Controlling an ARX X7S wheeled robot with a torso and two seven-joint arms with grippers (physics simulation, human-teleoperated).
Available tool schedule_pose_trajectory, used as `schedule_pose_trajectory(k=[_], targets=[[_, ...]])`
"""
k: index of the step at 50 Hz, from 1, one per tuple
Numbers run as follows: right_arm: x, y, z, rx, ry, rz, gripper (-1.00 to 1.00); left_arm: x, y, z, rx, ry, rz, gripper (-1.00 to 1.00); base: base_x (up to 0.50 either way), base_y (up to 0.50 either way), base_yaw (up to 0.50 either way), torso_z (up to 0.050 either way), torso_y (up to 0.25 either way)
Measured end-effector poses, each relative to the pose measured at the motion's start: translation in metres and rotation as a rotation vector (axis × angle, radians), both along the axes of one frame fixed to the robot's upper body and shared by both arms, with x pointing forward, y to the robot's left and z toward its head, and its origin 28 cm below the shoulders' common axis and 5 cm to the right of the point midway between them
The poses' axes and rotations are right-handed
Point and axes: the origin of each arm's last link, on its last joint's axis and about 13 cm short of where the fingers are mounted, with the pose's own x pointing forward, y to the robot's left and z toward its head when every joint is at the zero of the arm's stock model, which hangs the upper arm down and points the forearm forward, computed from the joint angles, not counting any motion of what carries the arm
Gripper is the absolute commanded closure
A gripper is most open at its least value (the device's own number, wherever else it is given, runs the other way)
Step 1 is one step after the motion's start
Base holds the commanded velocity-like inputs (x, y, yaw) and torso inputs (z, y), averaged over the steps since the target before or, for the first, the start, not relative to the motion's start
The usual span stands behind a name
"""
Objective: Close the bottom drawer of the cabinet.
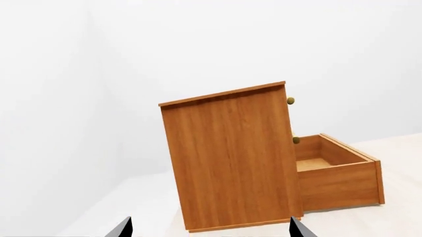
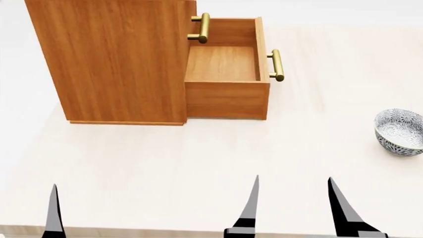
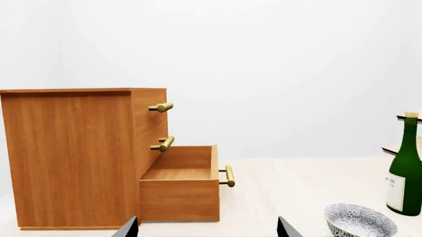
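The orange-brown cabinet (image 2: 119, 59) stands on the pale table at the far left. Its bottom drawer (image 2: 227, 99) is pulled out to the right and is empty, with its brass bar handle (image 2: 276, 64) on the far right face. The two upper drawers are shut. The cabinet (image 3: 72, 153) and drawer (image 3: 179, 198) also show in the right wrist view, and the cabinet side (image 1: 231, 158) and drawer (image 1: 339, 180) in the left wrist view. My right gripper (image 2: 294, 208) is open and empty near the front edge. My left gripper (image 1: 209, 229) is open and empty; one finger (image 2: 54, 213) shows in the head view.
A blue-patterned bowl (image 2: 399, 131) sits at the right of the table, also in the right wrist view (image 3: 359, 220). A green bottle (image 3: 404, 173) stands beyond it. The table's front edge (image 2: 165, 230) runs just behind my fingertips.
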Motion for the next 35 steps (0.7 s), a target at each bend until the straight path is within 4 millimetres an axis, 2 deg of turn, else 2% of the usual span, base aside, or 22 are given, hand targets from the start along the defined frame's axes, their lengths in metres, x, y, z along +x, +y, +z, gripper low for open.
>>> schedule_pose_trajectory(k=[3, 19, 35], targets=[[0.0001, -0.0001, -0.0006, 0.005, 0.001, 0.001, -1.00, 0.0005, -0.0002, -0.0008, 0.000, 0.002, 0.000, -1.00, 0.00, 0.44, 0.00, 0.000, 0.000], [0.0001, -0.0003, -0.0008, 0.045, 0.011, -0.019, -1.00, 0.0011, -0.0012, -0.0033, -0.001, 0.007, -0.003, -1.00, 0.01, 0.00, 0.00, 0.000, 0.000], [-0.0015, -0.0009, 0.0035, 0.095, 0.013, 0.005, -1.00, 0.0001, -0.0020, -0.0023, -0.002, 0.005, -0.005, -1.00, 0.47, 0.00, 0.00, 0.000, 0.000]])
